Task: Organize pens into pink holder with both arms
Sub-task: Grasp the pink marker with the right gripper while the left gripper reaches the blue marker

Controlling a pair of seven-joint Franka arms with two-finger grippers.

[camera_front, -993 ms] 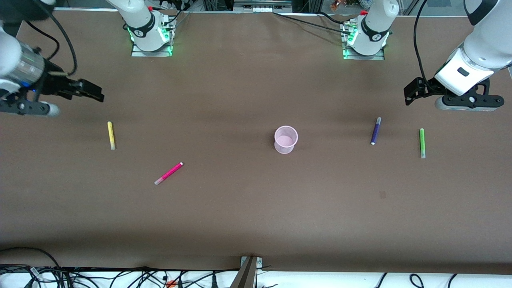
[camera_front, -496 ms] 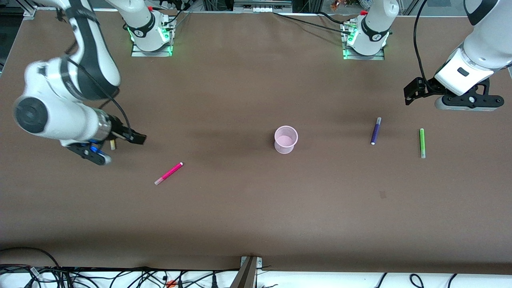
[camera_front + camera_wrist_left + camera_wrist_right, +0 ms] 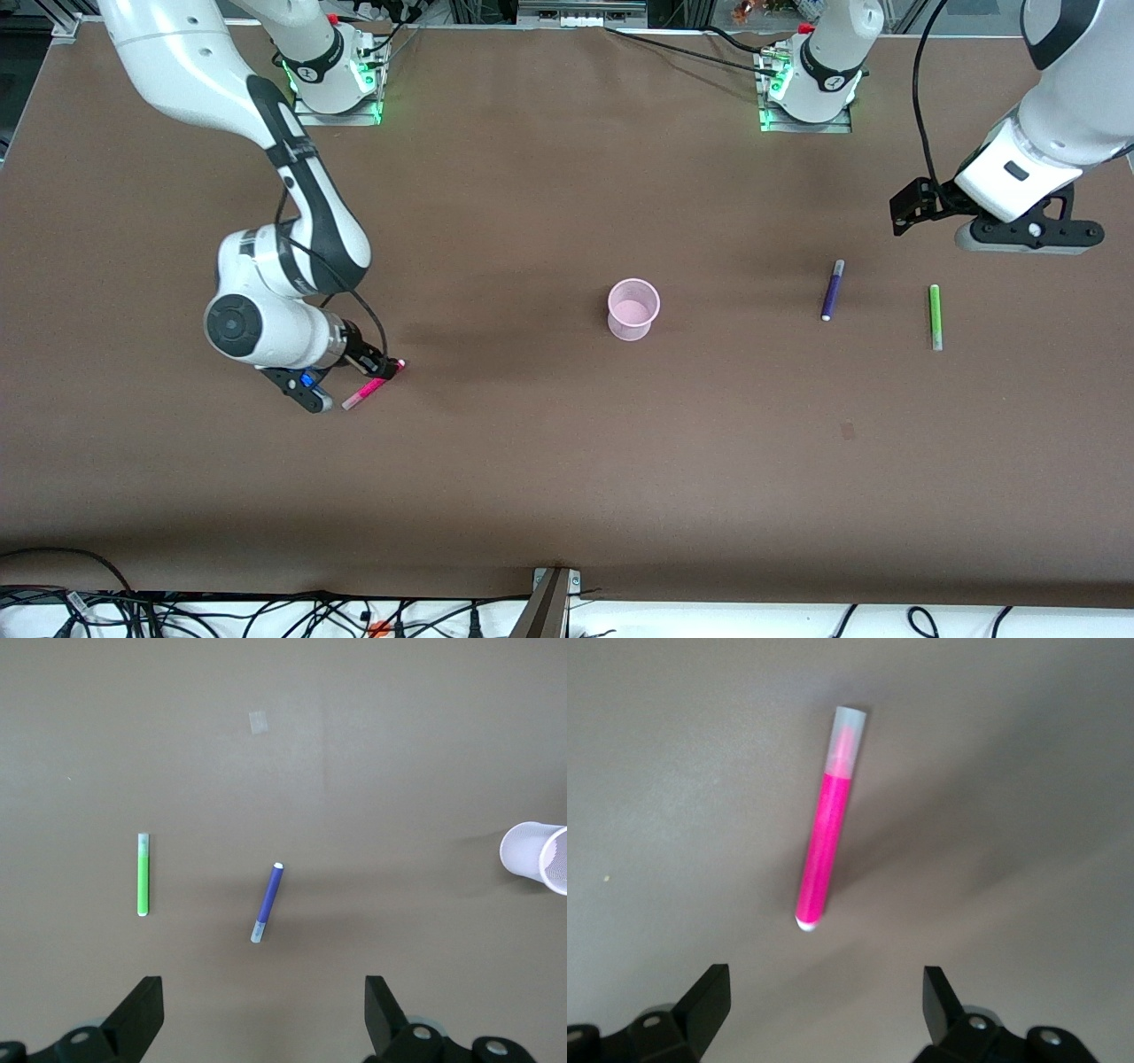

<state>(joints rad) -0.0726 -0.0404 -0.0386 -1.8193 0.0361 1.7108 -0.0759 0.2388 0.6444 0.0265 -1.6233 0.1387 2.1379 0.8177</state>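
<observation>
The table (image 3: 549,478) is seen with the right arm (image 3: 283,266) reached down toward its own end; the left arm (image 3: 1054,106) is parked at the other end, waiting. The right gripper (image 3: 383,365) is positioned low over the pink pen (image 3: 373,385), fingers spread wide, nothing held; in the right wrist view the pen (image 3: 827,844) is seen ahead of the jaws, not yet between them. The left gripper (image 3: 912,206) is held open and empty over the table near the purple pen (image 3: 832,290) and green pen (image 3: 935,316). The holder (image 3: 633,308) is upright mid-table, empty as far as visible. The yellow pen is not visible, probably hidden by the right arm. Risks judged: the pen lies off-centre to the jaws, so a closing could clip one end and roll it away; the hidden yellow pen could be swept by the arm; the light holder could be tipped at insertion.
</observation>
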